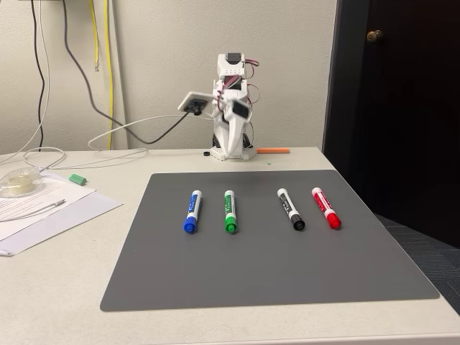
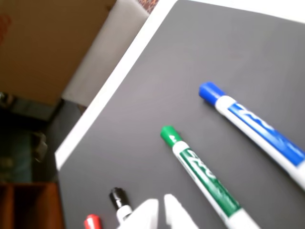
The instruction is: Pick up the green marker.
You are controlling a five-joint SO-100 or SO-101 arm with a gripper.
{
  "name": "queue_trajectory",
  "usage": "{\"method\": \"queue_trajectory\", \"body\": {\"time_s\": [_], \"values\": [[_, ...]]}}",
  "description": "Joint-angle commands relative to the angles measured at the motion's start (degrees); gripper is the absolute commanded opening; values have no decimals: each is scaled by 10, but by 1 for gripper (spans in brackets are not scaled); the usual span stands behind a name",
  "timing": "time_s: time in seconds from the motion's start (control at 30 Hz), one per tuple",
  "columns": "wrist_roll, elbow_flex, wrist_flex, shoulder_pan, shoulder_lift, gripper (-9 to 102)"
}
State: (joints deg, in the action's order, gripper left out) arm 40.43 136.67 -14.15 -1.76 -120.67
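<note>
Nothing is done yet, I judge: the green marker [image 1: 230, 211] lies untouched on the gray mat [image 1: 273, 266], between blue marker [image 1: 192, 211] and black marker [image 1: 291, 209]. My pincer [image 2: 161, 207] hangs above, tips slightly parted, empty; descent and grasp remain.

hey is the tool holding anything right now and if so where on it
Nothing is held. The tool shows its white fingertips with nothing between them in the wrist view, and the green marker lies on the gray mat, apart from the arm.

Four markers in a row on the mat [image 1: 287, 273], green marker [image 1: 230, 210] second from left (fixed view)
</note>
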Motion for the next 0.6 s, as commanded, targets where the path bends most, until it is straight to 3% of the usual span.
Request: {"method": "queue_trajectory", "body": {"time_s": [0.0, 0.13, 0.33, 0.57], "values": [[89, -76, -20, -4, 52, 0], [189, -131, -67, -11, 100, 0], [258, -290, -193, -11, 214, 0], [306, -336, -186, -4, 293, 2]]}}
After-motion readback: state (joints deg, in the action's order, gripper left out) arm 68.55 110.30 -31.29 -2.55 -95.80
